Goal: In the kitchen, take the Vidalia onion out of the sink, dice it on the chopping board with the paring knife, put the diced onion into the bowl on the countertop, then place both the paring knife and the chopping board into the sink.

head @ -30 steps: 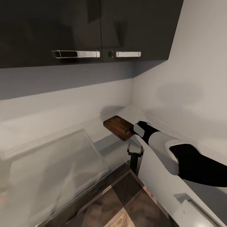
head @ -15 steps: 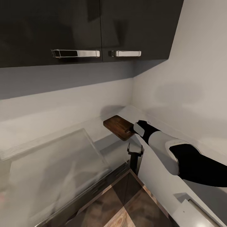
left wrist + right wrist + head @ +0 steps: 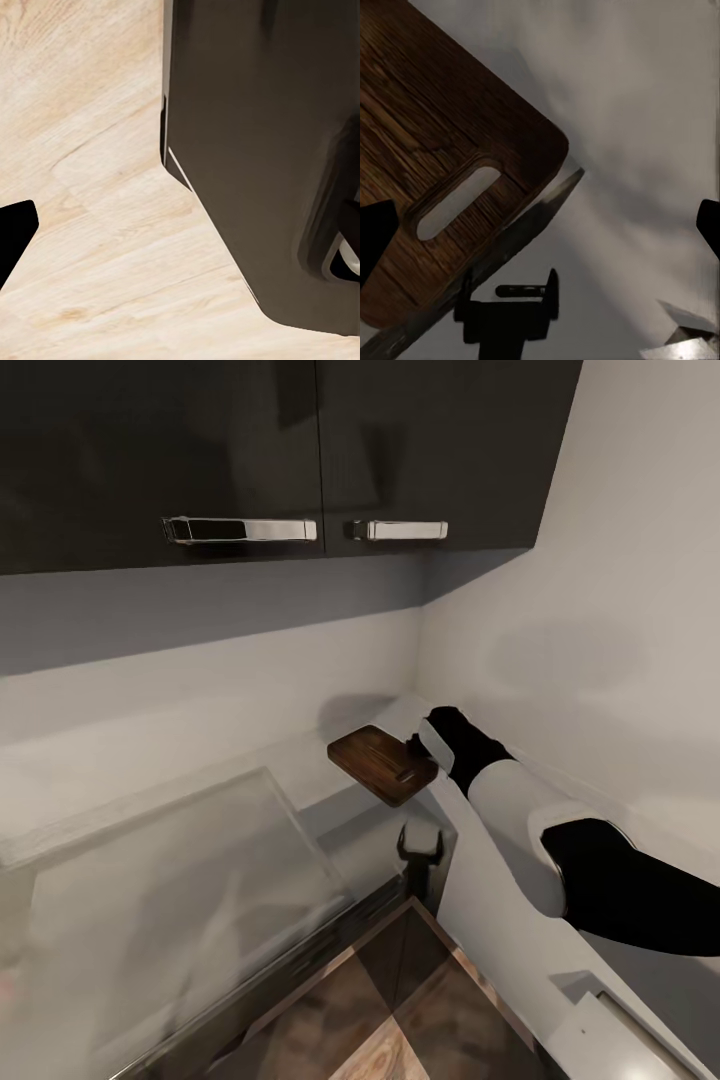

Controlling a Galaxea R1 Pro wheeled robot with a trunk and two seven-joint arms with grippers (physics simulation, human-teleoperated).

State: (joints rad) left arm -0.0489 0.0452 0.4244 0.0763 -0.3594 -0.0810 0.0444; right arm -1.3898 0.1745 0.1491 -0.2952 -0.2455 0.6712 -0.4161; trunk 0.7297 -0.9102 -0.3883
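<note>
The dark brown chopping board [image 3: 380, 762] lies flat on the glossy countertop [image 3: 295, 765] in the corner under the wall cabinets. Its handle slot [image 3: 456, 202] faces my right arm. My right gripper [image 3: 418, 744] hovers just over that handle end, and I cannot tell if it touches the board. It is open: its two black fingertips [image 3: 375, 240] stand far apart with the board's corner [image 3: 536, 142] between them. My left gripper [image 3: 15, 240] hangs low over the pale wooden floor [image 3: 97, 225], with one black fingertip showing.
My right gripper's black reflection shows just below the board's near edge, beside a steel rim [image 3: 521, 225]. Dark wall cabinets with chrome handles [image 3: 240, 530] hang overhead. A white wall [image 3: 600, 610] closes the right side. My dark base [image 3: 270, 150] is beside the left gripper.
My right arm has lifted and reached forward, bringing the gripper from beside the board's handle end to over it. The board has not moved.
</note>
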